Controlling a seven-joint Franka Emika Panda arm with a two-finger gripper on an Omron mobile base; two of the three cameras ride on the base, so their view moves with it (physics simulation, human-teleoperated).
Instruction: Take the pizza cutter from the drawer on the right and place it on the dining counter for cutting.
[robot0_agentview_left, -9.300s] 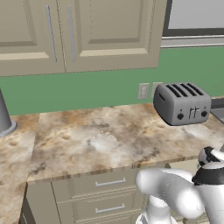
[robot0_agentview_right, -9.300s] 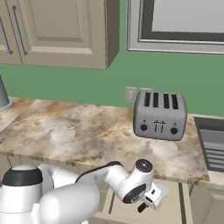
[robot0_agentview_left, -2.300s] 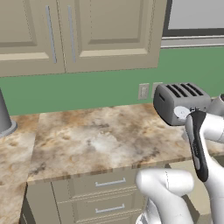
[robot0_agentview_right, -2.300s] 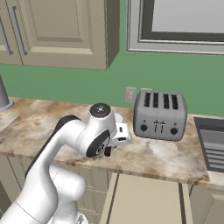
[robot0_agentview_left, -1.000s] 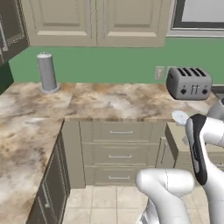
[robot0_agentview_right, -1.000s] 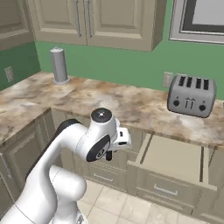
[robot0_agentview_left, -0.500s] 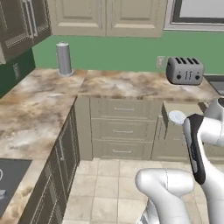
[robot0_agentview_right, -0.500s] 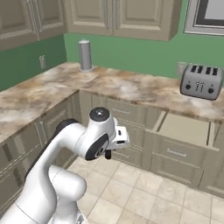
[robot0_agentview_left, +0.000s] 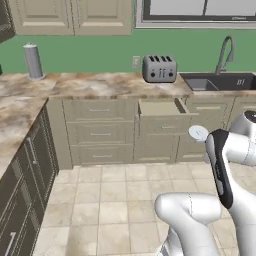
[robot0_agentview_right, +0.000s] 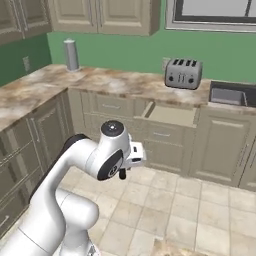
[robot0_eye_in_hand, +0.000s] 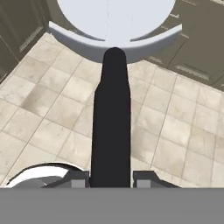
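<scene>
A long brown-and-beige marbled stone surface (robot0_agentview_left: 100, 86) runs over beige cabinet fronts. On it stand a silver four-slot toaster (robot0_agentview_left: 159, 68) near the dark sink (robot0_agentview_left: 210, 83) and a grey upright cylinder (robot0_agentview_left: 33, 61) far left. Beige floor tiles (robot0_agentview_left: 100, 200) lie below.

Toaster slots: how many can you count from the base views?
4, side by side across the top of the toaster, which stands on the worktop left of the sink.

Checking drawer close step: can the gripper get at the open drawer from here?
Probably not: the gripper is shut on the pizza cutter, and tiled floor lies between the arm and the drawer.
</scene>
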